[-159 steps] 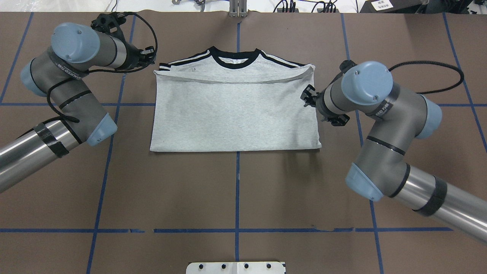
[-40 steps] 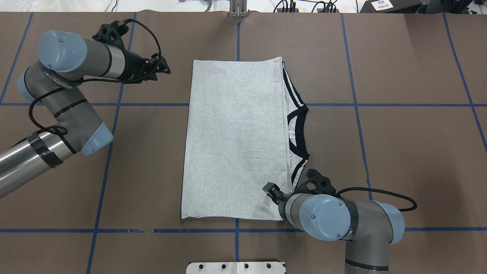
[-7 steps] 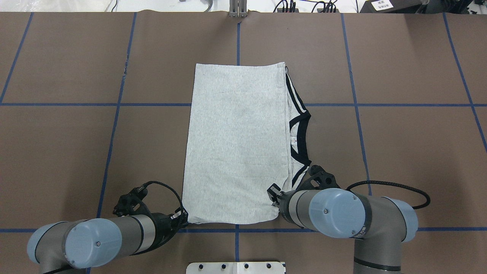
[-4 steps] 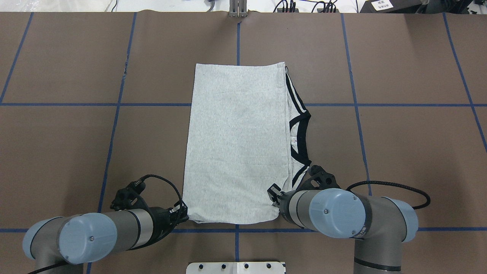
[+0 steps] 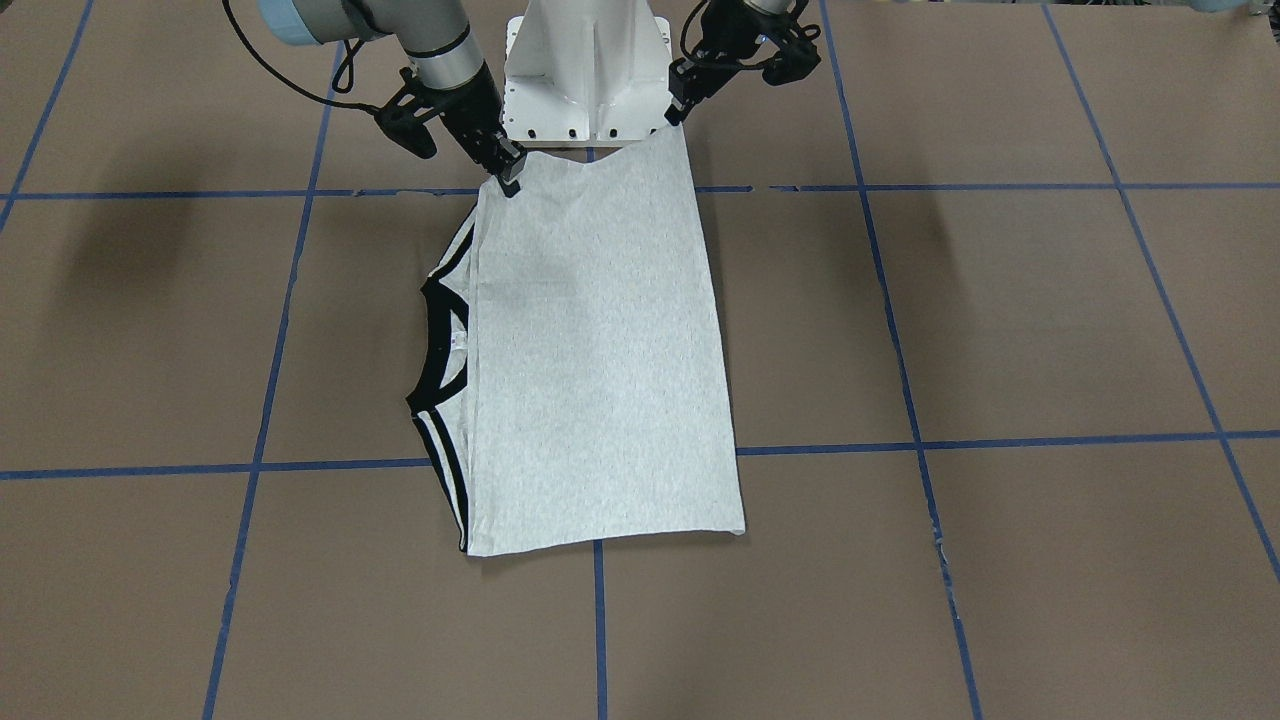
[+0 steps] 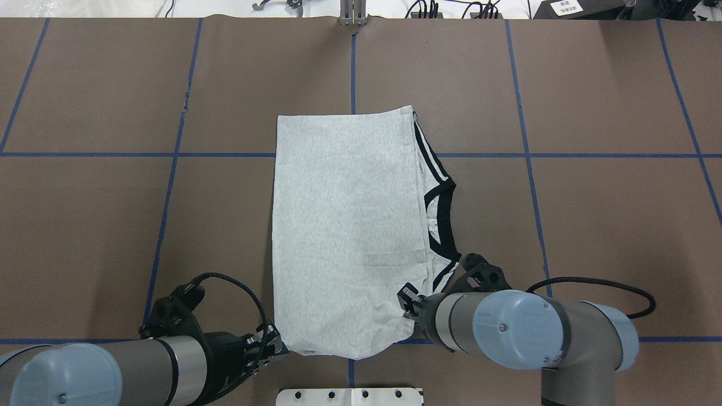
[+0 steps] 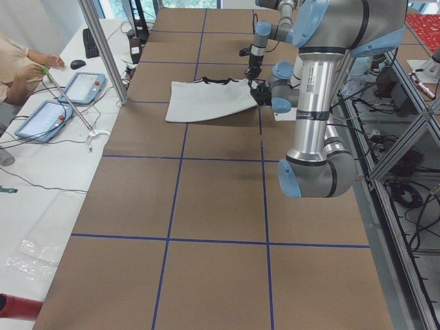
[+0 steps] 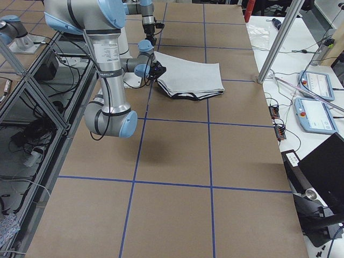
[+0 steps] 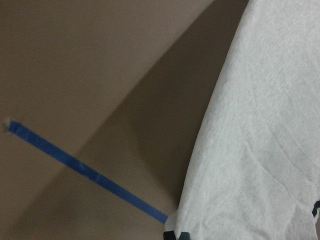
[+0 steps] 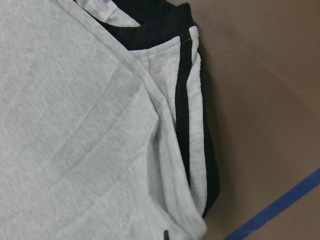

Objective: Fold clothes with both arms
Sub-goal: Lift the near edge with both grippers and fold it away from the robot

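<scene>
The grey T-shirt [image 6: 344, 225] lies folded in a long rectangle on the brown table, plain side up, its black collar [image 6: 445, 220] and striped shoulders sticking out on the right. The print is hidden. My left gripper [image 6: 276, 345] is shut on the shirt's near left corner. My right gripper [image 6: 407, 299] is shut on the near right corner. In the front-facing view the left gripper [image 5: 678, 110] and right gripper [image 5: 507, 175] hold the shirt [image 5: 590, 350] with its near edge raised and sagging between them. The right wrist view shows the stripes [image 10: 187, 100].
The white pedestal base [image 6: 350, 396] stands just behind the raised edge. Blue tape lines [image 6: 163, 214] cross the brown table. An operator [image 7: 20, 65] and tablets [image 7: 82, 86] are beyond the far side, next to a metal post [image 7: 103, 48].
Both grippers have drawn back toward the base with the near corners. The near edge has risen and the whole shirt has slid a little toward the robot.
</scene>
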Robot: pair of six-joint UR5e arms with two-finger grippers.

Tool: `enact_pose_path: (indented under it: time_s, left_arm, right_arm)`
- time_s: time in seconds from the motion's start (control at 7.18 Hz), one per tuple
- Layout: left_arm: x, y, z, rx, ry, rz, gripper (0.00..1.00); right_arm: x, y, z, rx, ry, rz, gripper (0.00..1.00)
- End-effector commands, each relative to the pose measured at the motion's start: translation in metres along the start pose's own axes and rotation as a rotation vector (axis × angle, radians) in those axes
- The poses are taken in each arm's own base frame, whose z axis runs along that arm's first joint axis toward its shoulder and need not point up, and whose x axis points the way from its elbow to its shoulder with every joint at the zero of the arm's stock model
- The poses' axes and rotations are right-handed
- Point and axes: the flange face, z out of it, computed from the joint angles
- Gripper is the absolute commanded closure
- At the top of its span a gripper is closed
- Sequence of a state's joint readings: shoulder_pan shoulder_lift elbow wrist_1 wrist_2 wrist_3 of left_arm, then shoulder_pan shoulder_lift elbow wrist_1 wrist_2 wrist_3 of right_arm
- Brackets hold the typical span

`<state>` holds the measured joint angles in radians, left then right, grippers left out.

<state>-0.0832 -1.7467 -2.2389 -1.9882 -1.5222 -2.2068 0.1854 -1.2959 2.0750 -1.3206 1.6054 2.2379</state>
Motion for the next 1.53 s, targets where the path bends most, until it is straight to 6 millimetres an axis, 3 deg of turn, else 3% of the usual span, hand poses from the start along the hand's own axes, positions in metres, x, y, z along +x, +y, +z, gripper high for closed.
enact_pose_path:
  time_s: [0.0, 0.14, 0.28, 0.42, 0.56, 0.84, 0.98, 1.11, 1.39]
  left_arm:
    - [0.012, 0.011, -0.029, -0.025, 0.019, -0.020, 1.00]
    - [0.021, 0.000, -0.038, -0.002, 0.036, -0.014, 1.00]
    - [0.033, -0.022, -0.038, 0.050, 0.044, 0.027, 1.00]
    - [0.059, -0.039, -0.050, 0.095, 0.099, 0.123, 1.00]
    - [0.078, -0.053, -0.046, 0.135, 0.122, 0.135, 1.00]
    - [0.106, -0.093, -0.030, 0.233, 0.123, 0.203, 1.00]
    - [0.113, -0.116, -0.021, 0.282, 0.108, 0.226, 1.00]
    - [0.112, -0.131, -0.008, 0.310, 0.083, 0.247, 1.00]
    - [0.114, -0.145, -0.001, 0.335, 0.071, 0.251, 1.00]
  right_arm:
    - [0.007, 0.002, -0.057, -0.079, -0.037, -0.002, 1.00]
    - [-0.007, -0.013, -0.081, -0.074, -0.089, 0.016, 1.00]
    - [-0.025, -0.038, -0.088, -0.046, -0.114, 0.046, 1.00]
    - [-0.054, -0.065, -0.089, -0.014, -0.143, 0.079, 1.00]
    - [-0.085, -0.083, -0.066, 0.007, -0.125, 0.106, 1.00]
    - [-0.116, -0.124, -0.072, 0.023, -0.130, 0.151, 1.00]
    - [-0.131, -0.135, -0.065, 0.041, -0.133, 0.152, 1.00]
    - [-0.150, -0.143, -0.045, 0.064, -0.118, 0.130, 1.00]
    - [-0.163, -0.157, -0.017, 0.097, -0.080, 0.111, 1.00]
